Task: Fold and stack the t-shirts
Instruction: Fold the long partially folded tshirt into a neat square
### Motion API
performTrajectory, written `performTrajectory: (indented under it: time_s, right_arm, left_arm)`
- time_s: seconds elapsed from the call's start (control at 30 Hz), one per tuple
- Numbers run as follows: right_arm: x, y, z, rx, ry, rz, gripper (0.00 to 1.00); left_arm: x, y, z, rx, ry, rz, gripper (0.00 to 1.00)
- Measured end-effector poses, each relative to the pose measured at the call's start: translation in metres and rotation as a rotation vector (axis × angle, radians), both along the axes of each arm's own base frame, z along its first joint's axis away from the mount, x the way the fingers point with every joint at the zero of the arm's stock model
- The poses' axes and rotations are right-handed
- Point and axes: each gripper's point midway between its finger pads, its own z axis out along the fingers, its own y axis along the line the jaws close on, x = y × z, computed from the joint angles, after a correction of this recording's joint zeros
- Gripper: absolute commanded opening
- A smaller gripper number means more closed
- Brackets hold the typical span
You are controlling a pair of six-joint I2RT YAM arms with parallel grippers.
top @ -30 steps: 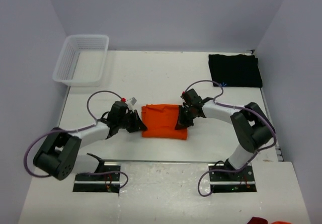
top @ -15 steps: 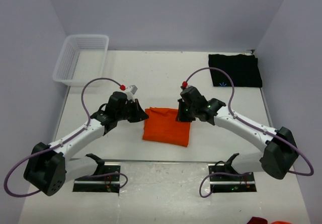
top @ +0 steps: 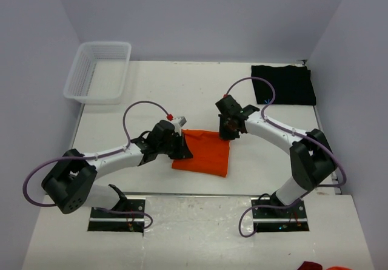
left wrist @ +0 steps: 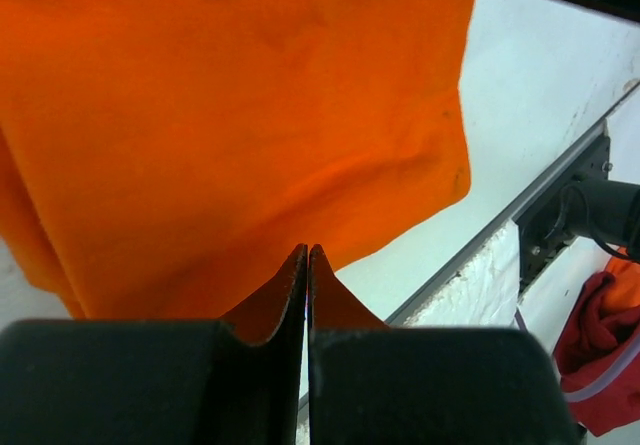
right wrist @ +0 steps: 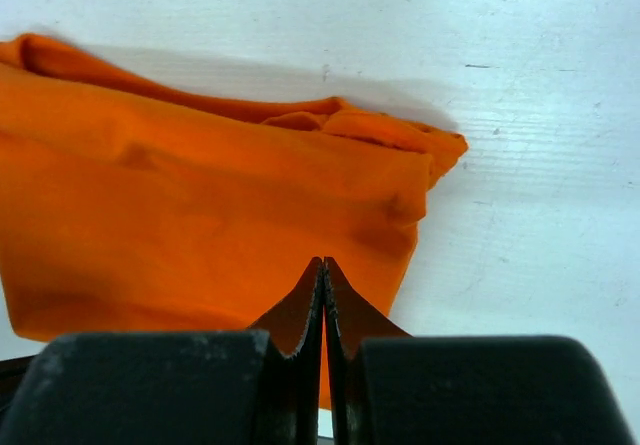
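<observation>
- Bright orange cloth t-shirt [top: 206, 155], folded into a wrinkled rectangle, sits mid-way across the white table [top: 182, 94].
- Left gripper [top: 180, 144] and right gripper [top: 228, 130] are each shut and empty above it.
- Black cloth t-shirt [top: 284, 85] lies folded flat at the table's far right.

White table [top: 182, 94]: black t-shirt [top: 283, 85], mesh basket [top: 97, 73], orange t-shirt [top: 206, 155] partly.

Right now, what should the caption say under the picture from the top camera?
The left gripper and right gripper hover, shut and empty, over the folded orange t-shirt; the black t-shirt lies far right.
</observation>
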Motion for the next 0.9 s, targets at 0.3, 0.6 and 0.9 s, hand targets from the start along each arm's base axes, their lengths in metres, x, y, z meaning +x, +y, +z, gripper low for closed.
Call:
performTrajectory:
  time_s: [0.3, 0.6, 0.9]
  right_arm:
    - [0.012, -0.013, -0.031, -0.059, 0.076, -0.033, 0.00]
    - [0.026, -0.012, -0.051, -0.099, 0.145, -0.045, 0.00]
    - [0.052, -0.020, -0.046, -0.101, 0.152, -0.087, 0.00]
  left_arm:
    - [-0.019, 0.024, -0.035, 0.061, 0.059, 0.055, 0.00]
    - [-0.028, 0.033, -0.049, 0.050, 0.070, 0.081, 0.00]
    - [-0.031, 0.033, -0.051, 0.004, 0.054, 0.096, 0.00]
